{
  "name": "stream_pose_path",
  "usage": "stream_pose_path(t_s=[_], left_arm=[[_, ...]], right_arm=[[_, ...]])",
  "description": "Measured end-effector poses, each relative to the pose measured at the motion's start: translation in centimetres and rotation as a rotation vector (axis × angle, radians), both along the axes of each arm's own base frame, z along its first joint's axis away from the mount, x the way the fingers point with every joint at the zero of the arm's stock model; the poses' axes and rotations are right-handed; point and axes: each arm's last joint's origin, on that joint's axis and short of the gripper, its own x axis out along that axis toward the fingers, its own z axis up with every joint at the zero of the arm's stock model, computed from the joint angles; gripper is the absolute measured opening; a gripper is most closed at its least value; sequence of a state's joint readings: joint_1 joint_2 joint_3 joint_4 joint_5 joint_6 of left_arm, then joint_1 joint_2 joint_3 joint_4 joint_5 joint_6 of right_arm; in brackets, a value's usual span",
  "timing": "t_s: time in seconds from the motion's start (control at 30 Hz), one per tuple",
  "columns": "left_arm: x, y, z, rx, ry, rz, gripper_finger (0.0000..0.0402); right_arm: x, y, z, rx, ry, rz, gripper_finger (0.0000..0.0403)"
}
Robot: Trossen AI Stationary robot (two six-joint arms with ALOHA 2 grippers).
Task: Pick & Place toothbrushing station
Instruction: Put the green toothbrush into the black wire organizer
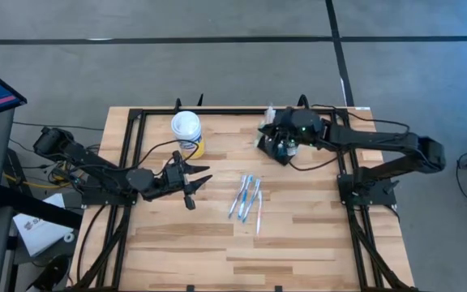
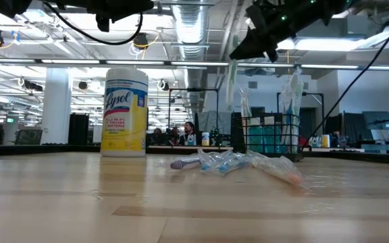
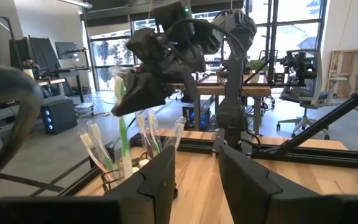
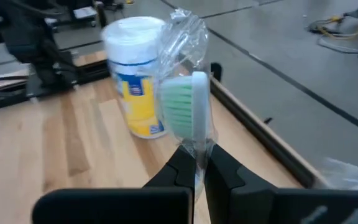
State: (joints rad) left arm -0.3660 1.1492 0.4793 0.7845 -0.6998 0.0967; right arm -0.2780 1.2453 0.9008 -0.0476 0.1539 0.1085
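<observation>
On the left of the table (image 1: 217, 243) the left gripper (image 1: 194, 185) is held high over the wood, near the canister (image 1: 187, 132); its fingers (image 3: 160, 180) are seen parted, with nothing between them.

The canister, yellow with a white lid, stands upright toward the far edge, left of the middle. A loose bunch of wrapped toothbrushes (image 1: 247, 197) lies at the table's middle, their long axes running roughly from the far side to the near side, slightly slanted.

The caddy (image 1: 276, 146) is a small black wire-mesh box that stands on the table toward the far right, under the right gripper (image 1: 286, 138). In the low view the caddy (image 2: 270, 135) appears as a rectangular mesh frame, upright, with its long side across the picture; in the high view it is turned at a slant to the table's edges. Several wrapped brushes (image 3: 148, 134) stand upright in it, heads up; which compartment each is in cannot be told.

The right gripper is held above the caddy. Its fingers (image 4: 229, 171) are pressed together on a wrapped green toothbrush (image 4: 188, 106), pinched by the handle, with the bristled head up and the clear wrapper loose around it. In the low view this brush (image 2: 231, 81) hangs nearly upright above the caddy's left end.
</observation>
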Motion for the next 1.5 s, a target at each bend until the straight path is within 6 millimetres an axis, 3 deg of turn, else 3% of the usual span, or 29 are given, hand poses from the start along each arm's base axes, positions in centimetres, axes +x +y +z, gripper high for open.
stream_pose_path(t_s=[0.73, 1.1, 1.33, 1.5], left_arm=[[0.0, 0.0, 0.0, 0.000, 0.002, -0.001, 0.0117], [0.0, 0.0, -0.1, 0.001, 0.003, -0.001, 0.0117], [0.0, 0.0, -0.1, 0.001, 0.004, -0.001, 0.0117], [0.0, 0.0, -0.1, 0.001, 0.004, -0.001, 0.0117]], right_arm=[[-2.1, -3.5, -0.2, 0.013, 0.053, -0.147, 0.0002], [-2.5, -3.6, 0.3, 0.027, 0.024, -0.116, 0.0003], [-2.6, -4.2, -0.3, 0.033, 0.038, -0.139, 0.0003], [-3.1, -4.5, -2.6, 0.048, 0.036, -0.163, 0.0003]])
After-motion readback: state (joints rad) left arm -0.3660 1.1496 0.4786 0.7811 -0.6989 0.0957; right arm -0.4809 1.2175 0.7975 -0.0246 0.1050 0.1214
